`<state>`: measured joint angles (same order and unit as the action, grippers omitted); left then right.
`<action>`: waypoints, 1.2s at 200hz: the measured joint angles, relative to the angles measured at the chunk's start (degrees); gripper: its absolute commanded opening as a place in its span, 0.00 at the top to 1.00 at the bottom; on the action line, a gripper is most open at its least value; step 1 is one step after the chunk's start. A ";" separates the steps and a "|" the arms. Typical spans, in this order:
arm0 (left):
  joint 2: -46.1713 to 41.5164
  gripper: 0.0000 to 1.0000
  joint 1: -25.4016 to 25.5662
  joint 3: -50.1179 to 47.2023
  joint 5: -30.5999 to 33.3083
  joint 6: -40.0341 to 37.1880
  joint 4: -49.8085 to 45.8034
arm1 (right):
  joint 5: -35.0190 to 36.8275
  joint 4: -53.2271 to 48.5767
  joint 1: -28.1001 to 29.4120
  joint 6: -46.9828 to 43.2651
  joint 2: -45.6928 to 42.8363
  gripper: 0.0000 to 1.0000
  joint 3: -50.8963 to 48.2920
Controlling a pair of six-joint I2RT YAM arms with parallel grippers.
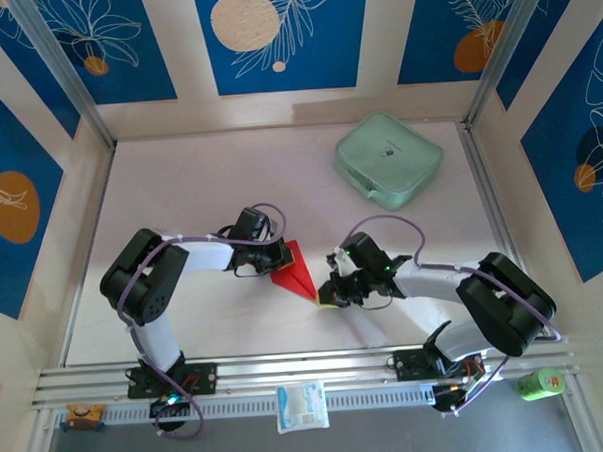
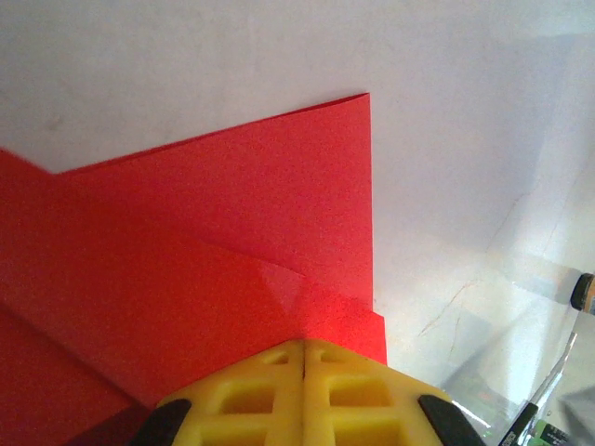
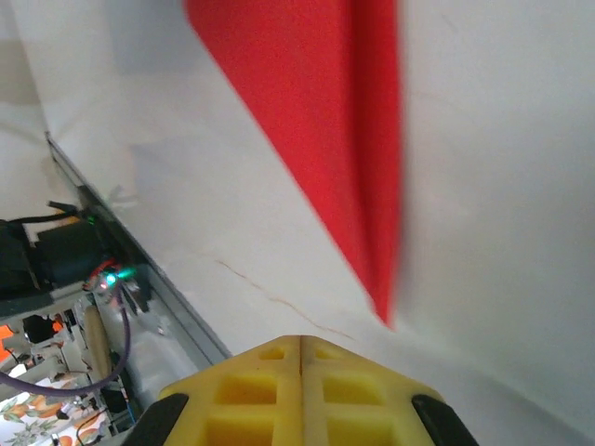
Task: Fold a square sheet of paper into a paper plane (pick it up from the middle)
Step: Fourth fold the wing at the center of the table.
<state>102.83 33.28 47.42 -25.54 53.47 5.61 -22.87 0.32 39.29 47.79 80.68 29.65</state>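
The red paper, folded into a slim paper plane (image 1: 295, 272) with a sharp nose, lies flat on the table between the two arms. In the left wrist view its layered folds (image 2: 214, 242) spread out ahead of my left gripper (image 2: 305, 344). That gripper's yellow jaws are shut and their tips pinch the paper's near edge between them. My right gripper (image 3: 300, 340) is shut and empty, just short of the plane's pointed nose (image 3: 383, 311) and not touching it. From above, the left gripper (image 1: 282, 259) is at the plane's wide end and the right gripper (image 1: 327, 293) at its nose.
A mint-green zip case (image 1: 389, 159) lies at the back right of the table. A small white packet (image 1: 301, 404) sits on the near ledge below the aluminium rail (image 1: 308, 371). A green object (image 1: 539, 383) is at the near right corner.
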 measured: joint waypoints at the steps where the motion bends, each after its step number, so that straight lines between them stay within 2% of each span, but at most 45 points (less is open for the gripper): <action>1: 0.00 0.95 0.00 0.00 -0.02 0.02 0.00 | 0.04 -0.07 0.00 -0.02 0.04 0.97 0.24; 22: 0.00 0.95 0.00 -0.02 -0.07 0.00 0.02 | 1.07 -0.81 -0.22 -0.70 2.23 0.97 5.31; 56: 0.00 0.95 0.00 -0.13 -0.22 0.02 0.24 | 2.69 -2.78 -0.37 -1.44 10.69 0.97 12.61; 107: 0.00 0.95 0.00 -0.13 -0.26 0.00 0.24 | 4.13 -4.94 -0.31 -2.19 17.14 0.97 17.42; 139: 0.00 0.95 0.00 -0.13 -0.37 -0.02 0.24 | 5.20 -5.03 -0.33 -1.99 18.56 0.97 16.04; 181: 0.00 0.93 0.00 0.07 -0.44 -1.09 -0.11 | 4.28 3.56 -0.59 0.00 17.31 0.99 10.38; 216: -0.44 0.88 0.00 0.81 -0.35 -1.77 -2.32 | 3.78 7.23 -0.66 1.51 16.87 1.00 8.39; 228: -1.66 0.88 0.02 0.81 -0.07 -2.01 -3.61 | 3.52 7.67 -0.66 1.81 16.87 1.00 8.15; 240: -3.30 0.94 0.31 0.81 0.11 -2.12 -4.63 | 3.39 7.85 -0.66 2.19 16.87 1.00 8.09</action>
<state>99.53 33.58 48.23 -25.43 51.35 0.97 -19.49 8.16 38.63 49.98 97.56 37.74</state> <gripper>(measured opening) 0.099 0.053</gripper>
